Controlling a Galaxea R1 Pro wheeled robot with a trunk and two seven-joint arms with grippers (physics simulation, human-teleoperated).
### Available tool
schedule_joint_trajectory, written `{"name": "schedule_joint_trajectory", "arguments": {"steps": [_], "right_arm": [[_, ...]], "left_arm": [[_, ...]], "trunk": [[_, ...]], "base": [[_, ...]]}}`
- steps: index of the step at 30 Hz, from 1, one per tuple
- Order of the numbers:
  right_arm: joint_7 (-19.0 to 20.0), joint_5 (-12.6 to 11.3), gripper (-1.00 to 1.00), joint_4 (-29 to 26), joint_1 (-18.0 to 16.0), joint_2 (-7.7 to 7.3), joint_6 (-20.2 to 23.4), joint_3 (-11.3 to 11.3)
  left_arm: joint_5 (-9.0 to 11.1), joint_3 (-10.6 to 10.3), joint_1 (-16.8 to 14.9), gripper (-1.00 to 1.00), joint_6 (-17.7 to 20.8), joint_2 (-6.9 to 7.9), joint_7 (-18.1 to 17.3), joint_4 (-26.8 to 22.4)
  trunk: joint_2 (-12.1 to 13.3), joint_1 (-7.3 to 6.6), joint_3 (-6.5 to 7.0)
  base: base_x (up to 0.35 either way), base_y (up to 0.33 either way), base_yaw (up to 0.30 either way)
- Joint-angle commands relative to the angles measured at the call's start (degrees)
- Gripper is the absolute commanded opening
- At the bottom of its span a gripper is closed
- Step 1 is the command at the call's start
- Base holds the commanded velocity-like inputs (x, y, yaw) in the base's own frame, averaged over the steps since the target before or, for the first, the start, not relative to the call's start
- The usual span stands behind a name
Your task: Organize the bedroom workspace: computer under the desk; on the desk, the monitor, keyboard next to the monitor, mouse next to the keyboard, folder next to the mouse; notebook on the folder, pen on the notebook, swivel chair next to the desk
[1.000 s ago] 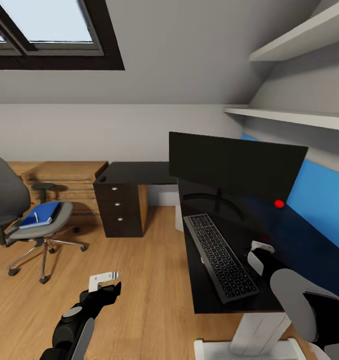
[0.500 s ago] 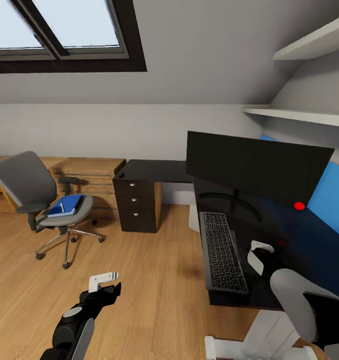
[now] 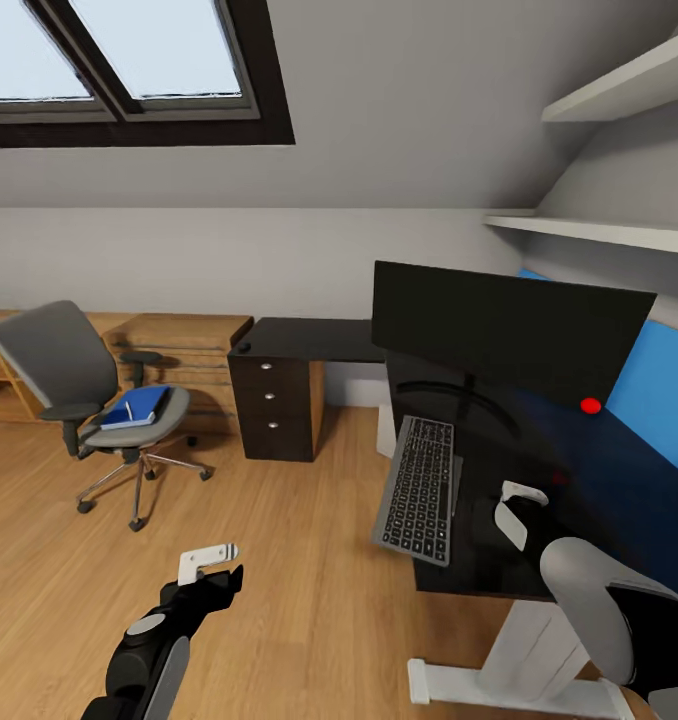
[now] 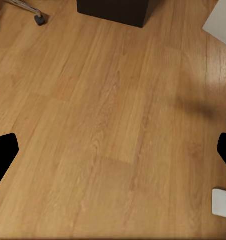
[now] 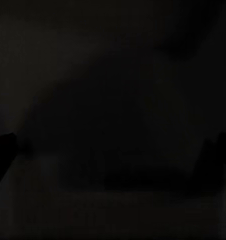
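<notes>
Head view: the worktop (image 3: 309, 340) carries the monitor (image 3: 504, 325), and the keyboard (image 3: 419, 488) lies before it, jutting over the left edge. Well apart across the floor, the swivel chair (image 3: 89, 405) holds the blue folder (image 3: 134, 408) with a pen on top, so those moves remain. Left end effector (image 3: 207, 563) hangs empty, fingers apart; right end effector (image 3: 516, 510) hovers over the worktop, its opening unclear.

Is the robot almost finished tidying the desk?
Not yet. The monitor stands on the desk, and the keyboard lies there too, hanging over the edge. The right gripper hovers beside it. The folder lies on the swivel chair, far from the desk.
</notes>
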Motion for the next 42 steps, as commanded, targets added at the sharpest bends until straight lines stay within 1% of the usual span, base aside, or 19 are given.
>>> {"name": "schedule_joint_trajectory", "arguments": {"steps": [1,8,17,28,32,37,42], "right_arm": [[-0.3,-1.4,1.0,0.7,0.0,0.03,0.4,-0.7],[-0.4,-1.4,1.0,0.7,0.0,0.49,0.4,-0.7],[-0.4,-1.3,1.0,0.8,0.0,0.94,0.4,-0.7],[-0.5,-1.3,1.0,0.8,0.0,1.99,0.3,-0.7],[-0.6,-1.3,1.0,0.8,0.0,2.48,0.2,-0.7],[-0.6,-1.3,1.0,0.7,0.0,2.54,0.3,-0.7],[-0.6,-1.2,1.0,0.7,0.0,2.55,0.3,-0.7]], "left_arm": [[0.6,-0.1,-0.1,1.0,0.2,0.01,0.5,-0.1],[0.7,-0.1,0.0,1.0,0.2,0.0,0.5,-0.1],[0.7,-0.1,0.0,1.0,0.2,0.0,0.5,-0.1],[0.7,-0.1,0.0,1.0,0.2,0.0,0.5,-0.1],[0.7,-0.1,0.0,1.0,0.2,0.0,0.5,-0.1],[0.7,-0.1,0.0,1.0,0.2,0.0,0.5,0.0],[0.6,-0.1,0.0,1.0,0.2,0.0,0.5,0.0]], "trunk": [[0.0,0.0,-0.07],[0.0,0.0,-0.07],[0.0,0.0,-0.07],[0.0,0.0,-0.07],[0.0,0.0,-0.07],[0.0,0.0,-0.07],[0.0,0.0,-0.07]], "base": [[-0.028,0.005,0.0],[-0.143,0.116,0.0],[-0.043,0.038,0.0],[-0.087,0.1,0.003],[-0.008,0.009,0.185],[-0.001,0.001,0.224],[0.0,0.0,0.044]]}}
